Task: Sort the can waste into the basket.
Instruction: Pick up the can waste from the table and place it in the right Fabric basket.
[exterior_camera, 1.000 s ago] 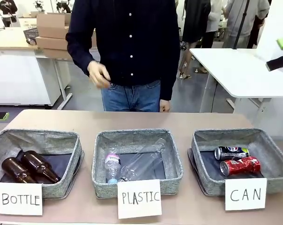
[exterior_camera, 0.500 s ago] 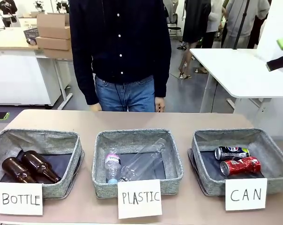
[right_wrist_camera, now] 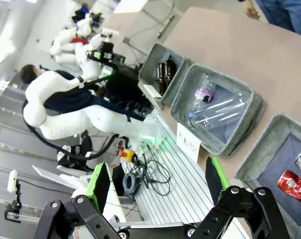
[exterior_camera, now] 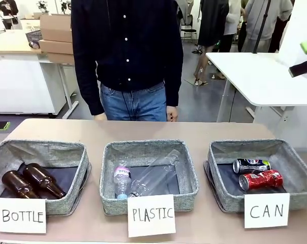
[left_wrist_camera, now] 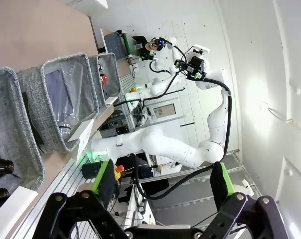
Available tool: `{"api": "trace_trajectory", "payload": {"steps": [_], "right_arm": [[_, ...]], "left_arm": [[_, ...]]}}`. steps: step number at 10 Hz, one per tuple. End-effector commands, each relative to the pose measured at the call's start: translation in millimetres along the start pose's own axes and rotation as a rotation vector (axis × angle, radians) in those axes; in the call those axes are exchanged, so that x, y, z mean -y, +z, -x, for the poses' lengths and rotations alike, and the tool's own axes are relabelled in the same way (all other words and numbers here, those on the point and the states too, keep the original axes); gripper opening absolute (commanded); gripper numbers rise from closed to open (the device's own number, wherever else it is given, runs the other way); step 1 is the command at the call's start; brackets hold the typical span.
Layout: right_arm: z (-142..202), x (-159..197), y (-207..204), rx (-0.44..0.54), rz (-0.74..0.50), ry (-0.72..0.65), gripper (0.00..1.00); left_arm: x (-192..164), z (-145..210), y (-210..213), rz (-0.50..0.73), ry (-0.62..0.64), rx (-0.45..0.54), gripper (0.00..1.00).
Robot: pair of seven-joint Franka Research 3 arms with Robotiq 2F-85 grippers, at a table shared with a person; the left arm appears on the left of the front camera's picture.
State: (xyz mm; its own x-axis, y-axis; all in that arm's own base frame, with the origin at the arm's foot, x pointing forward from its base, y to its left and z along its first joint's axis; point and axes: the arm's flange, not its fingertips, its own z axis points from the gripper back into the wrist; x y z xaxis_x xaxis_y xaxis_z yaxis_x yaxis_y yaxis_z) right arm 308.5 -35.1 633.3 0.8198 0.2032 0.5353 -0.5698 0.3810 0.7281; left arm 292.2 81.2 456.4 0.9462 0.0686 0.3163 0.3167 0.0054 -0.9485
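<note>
1. Since a second ago the person (exterior_camera: 128, 56) dropped the raised hand and now stands straight at the far edge, both hands low by the desk (exterior_camera: 143, 129). Nothing on the desk shifted.
2. Both cans are lying on their sides inside the CAN basket (exterior_camera: 296, 175) on the right: dark can (exterior_camera: 251, 165) at the back, red dented can (exterior_camera: 260, 179) just in front, pretty much touching.
3. CAN sign (exterior_camera: 266, 210) is leaning on that basket's front wall.
4. Middle PLASTIC basket (exterior_camera: 148, 201) holds clear bottles (exterior_camera: 151, 178); left BOTTLE basket (exterior_camera: 41, 152) holds two brown bottles (exterior_camera: 31, 182).
5. Left end effector (left_wrist_camera: 160, 184) is wide apart, holding nothing, off the desk.
6. Right end effector (right_wrist_camera: 155, 184): same, spread wide and empty.
</note>
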Motion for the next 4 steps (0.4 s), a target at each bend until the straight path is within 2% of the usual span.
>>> {"api": "trace_trajectory", "payload": {"steps": [1, 4], "right_arm": [[-0.4, 0.2, -0.6, -0.006, -0.002, 0.016, 1.00], [-0.4, 0.2, -0.6, -0.006, -0.002, 0.016, 1.00]], "left_arm": [[4.8, -0.3, -2.0, -0.001, 0.012, 0.014, 1.00], [4.8, -0.3, -2.0, -0.001, 0.012, 0.014, 1.00]]}}
